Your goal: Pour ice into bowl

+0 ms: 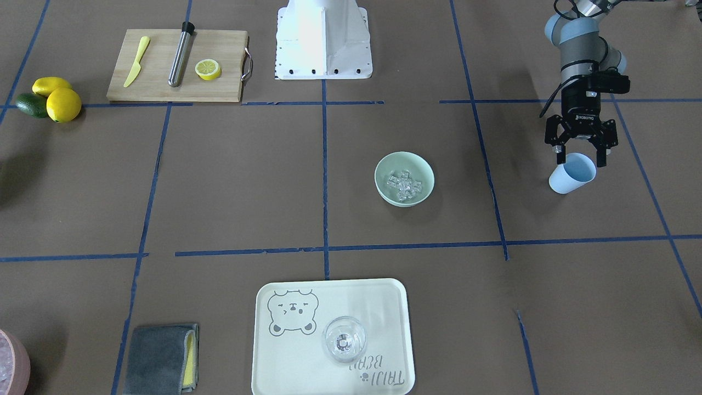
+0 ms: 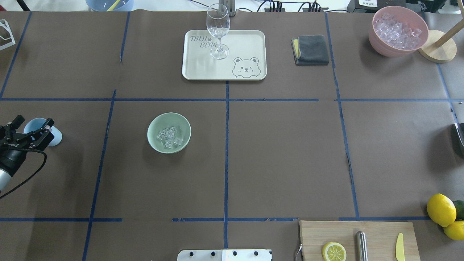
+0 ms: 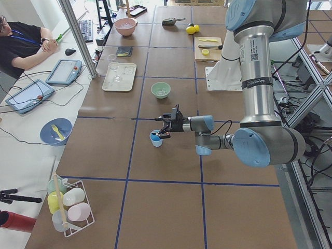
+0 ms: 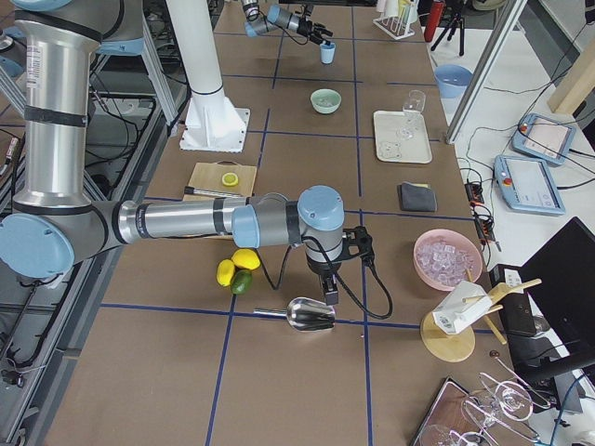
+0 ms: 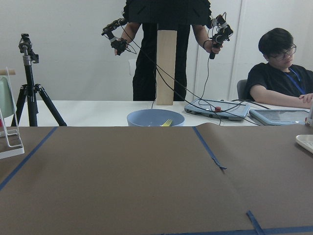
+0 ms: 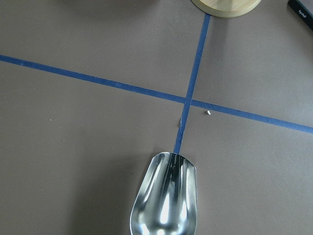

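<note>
A wine glass (image 2: 218,27) stands on the cream tray (image 2: 199,63) near a grey cloth (image 2: 312,50).

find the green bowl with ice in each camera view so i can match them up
Exterior front-facing: bowl just right of centre.
Overhead exterior: bowl left of centre.
Exterior left: bowl upper middle.
Exterior right: bowl top centre.
Left wrist-mounted: not in it.
Right wrist-mounted: not in it.
Shared landmark: the bear tray, one blue tape line away from the bowl in all four exterior views.

Far-left pink container (image 1: 11,359) cut by picture edge. Handle of metal scoop (image 6: 165,198) cut off in wrist view. Jaw spacing of right gripper (image 4: 331,297) wide.
</note>
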Motion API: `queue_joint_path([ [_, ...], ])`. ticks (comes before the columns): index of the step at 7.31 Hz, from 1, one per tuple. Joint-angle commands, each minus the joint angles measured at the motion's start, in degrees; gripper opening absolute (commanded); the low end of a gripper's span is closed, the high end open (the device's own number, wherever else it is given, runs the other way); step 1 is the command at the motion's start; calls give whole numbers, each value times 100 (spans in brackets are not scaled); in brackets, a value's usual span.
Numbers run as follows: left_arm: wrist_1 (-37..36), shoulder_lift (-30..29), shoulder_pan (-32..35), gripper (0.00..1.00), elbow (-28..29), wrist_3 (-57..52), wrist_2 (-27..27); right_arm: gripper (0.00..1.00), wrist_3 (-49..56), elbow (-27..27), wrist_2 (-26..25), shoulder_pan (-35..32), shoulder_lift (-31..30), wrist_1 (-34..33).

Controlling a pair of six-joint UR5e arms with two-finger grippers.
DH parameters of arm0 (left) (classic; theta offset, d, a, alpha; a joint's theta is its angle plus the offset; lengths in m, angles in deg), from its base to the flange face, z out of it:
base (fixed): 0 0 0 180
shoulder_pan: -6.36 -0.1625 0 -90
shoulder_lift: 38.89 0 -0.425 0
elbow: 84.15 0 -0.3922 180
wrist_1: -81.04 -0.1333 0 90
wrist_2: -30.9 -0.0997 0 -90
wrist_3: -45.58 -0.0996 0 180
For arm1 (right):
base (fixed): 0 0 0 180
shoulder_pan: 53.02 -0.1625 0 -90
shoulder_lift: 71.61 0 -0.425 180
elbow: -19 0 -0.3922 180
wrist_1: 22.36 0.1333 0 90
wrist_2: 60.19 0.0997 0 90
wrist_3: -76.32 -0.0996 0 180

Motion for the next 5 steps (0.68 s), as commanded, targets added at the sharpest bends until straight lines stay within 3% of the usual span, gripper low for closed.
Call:
queue_joint_path([
  [1, -8, 165, 822, 100, -324, -1017, 1185, 100, -2, -3, 0, 0, 12, 4],
  [3, -148, 200, 2330, 100, -360, -2482, 3071, 100, -2, -29, 9, 0, 12, 4],
  [5, -1214, 96, 4246, 100, -421, -3985, 5347, 100, -1, -47, 35, 0, 38, 4],
])
